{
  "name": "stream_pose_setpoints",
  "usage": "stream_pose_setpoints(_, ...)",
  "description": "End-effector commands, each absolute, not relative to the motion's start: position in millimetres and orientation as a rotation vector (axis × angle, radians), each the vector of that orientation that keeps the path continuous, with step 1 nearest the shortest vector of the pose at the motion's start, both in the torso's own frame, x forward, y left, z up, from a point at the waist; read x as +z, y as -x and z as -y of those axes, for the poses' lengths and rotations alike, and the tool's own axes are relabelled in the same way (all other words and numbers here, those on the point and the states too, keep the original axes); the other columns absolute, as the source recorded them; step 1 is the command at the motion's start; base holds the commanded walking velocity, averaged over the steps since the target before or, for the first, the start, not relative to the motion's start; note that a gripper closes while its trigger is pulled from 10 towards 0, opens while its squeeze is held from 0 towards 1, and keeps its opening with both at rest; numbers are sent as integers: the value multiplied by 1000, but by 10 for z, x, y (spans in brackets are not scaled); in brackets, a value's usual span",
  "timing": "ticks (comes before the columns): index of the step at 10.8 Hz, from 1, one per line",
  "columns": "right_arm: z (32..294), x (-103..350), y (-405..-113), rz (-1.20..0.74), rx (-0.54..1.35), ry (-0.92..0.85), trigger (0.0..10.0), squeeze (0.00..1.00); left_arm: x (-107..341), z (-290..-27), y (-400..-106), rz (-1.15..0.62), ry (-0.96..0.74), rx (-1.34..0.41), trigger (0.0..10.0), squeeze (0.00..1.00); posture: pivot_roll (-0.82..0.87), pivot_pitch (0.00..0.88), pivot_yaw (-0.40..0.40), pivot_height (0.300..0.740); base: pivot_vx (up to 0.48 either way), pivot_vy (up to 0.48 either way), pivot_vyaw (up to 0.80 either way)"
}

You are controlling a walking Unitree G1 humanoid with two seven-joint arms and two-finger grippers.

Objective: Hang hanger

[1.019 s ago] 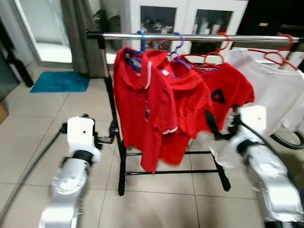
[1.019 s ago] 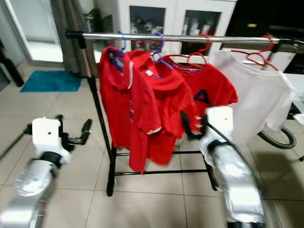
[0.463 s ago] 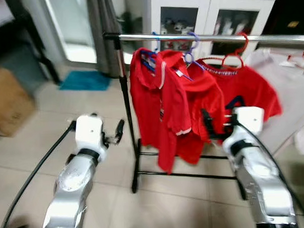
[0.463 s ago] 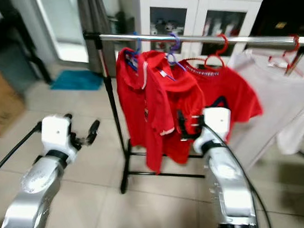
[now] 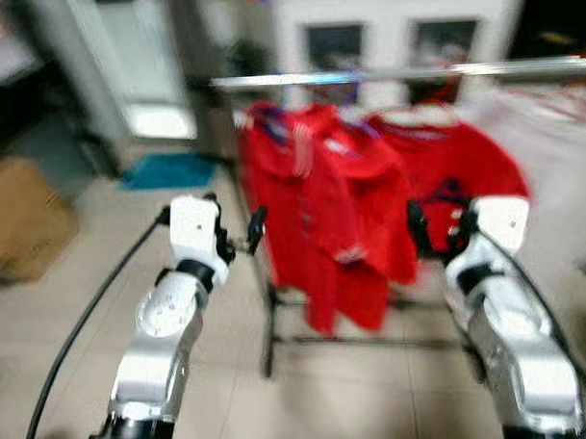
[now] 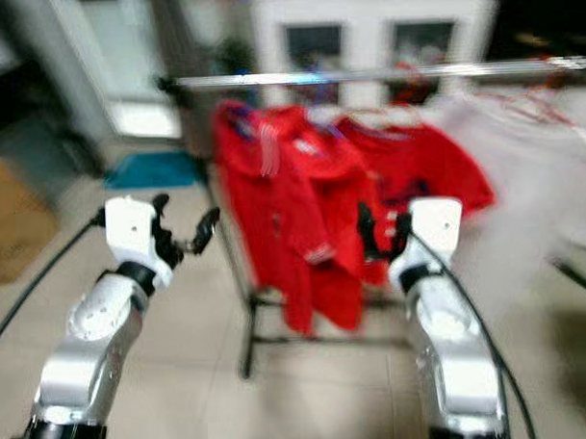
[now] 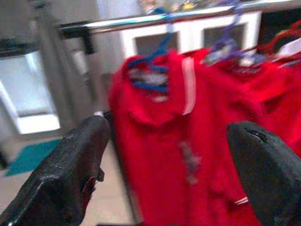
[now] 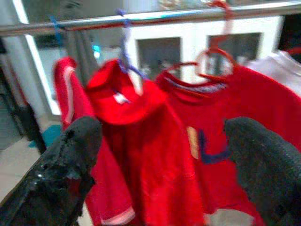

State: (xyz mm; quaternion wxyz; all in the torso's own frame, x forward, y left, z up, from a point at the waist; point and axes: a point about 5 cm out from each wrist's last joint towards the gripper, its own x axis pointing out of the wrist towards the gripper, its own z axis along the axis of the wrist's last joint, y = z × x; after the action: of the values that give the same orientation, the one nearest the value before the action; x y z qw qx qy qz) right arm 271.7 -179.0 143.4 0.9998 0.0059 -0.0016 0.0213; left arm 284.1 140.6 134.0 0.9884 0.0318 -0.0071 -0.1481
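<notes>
A metal clothes rail (image 5: 384,75) carries three red shirts (image 5: 321,190) and a white shirt (image 5: 560,143) on blue (image 7: 151,70), purple (image 8: 126,56) and red hangers (image 8: 215,60). The head views are blurred. My left gripper (image 5: 237,226) is raised just left of the rack's upright post (image 5: 267,307), open with nothing in it. My right gripper (image 5: 436,224) hovers in front of the red shirt with the dark logo, also open and holding nothing. In the wrist views, both pairs of black fingers (image 7: 80,174) (image 8: 66,169) stand wide apart, facing the hanging shirts.
A white cabinet with glass doors (image 5: 393,38) stands behind the rack. A teal mat (image 5: 171,171) lies by a bright glass door at the back left. A cardboard box (image 5: 23,219) sits at the far left. A black cable (image 5: 85,323) trails from my left arm.
The camera has moved and the picture has blurred. My left arm has come up slightly, and the left gripper now sits closer to the rack's post. Both grippers stay open.
</notes>
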Motion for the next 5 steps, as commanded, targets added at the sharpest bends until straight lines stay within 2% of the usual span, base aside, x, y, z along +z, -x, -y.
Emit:
stream_pose_setpoints(1, 1720, 1474, -2771, 8, 64, -14, 10000, 1000, 1351, -1489, -2858, 16, -110, -297, 10000, 1000, -99, 0, 79, 740, 454, 0, 550)
stream_pose_setpoints(5, 1620, 1509, -2868, 17, 119, 11, 10000, 1000, 1355, -1510, -2849, 7, -147, -345, 10000, 1000, -73, 0, 65, 740, 454, 0, 0)
